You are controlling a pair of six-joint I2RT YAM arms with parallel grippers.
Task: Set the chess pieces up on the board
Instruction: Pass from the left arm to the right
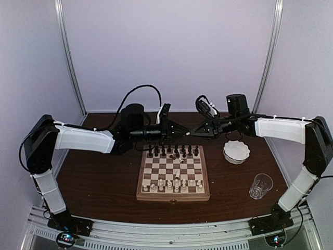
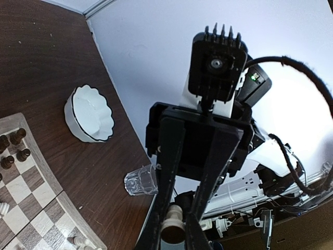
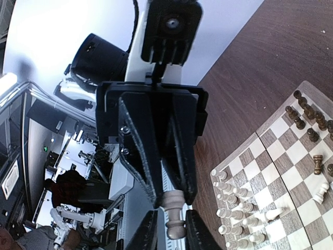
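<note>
The board (image 1: 174, 196) lies at mid-table with dark chess pieces (image 1: 174, 151) along its far rows and cream ones (image 1: 174, 183) along the near rows. A cream piece (image 1: 178, 172) lies toppled in the middle. Both grippers meet above the far edge. My left gripper (image 1: 186, 132) (image 2: 176, 221) is shut on the wide base of a cream piece (image 2: 174, 229) (image 3: 175, 200). My right gripper (image 1: 195, 133) (image 3: 171, 216) stands open, its fingers on either side of that piece's head with narrow gaps showing.
A white scalloped bowl (image 1: 236, 151) (image 2: 89, 114) sits right of the board. A clear glass (image 1: 260, 186) (image 2: 140, 181) stands near the front right. Toppled cream pieces (image 3: 321, 191) and a lone dark piece (image 3: 317, 164) are on the middle squares.
</note>
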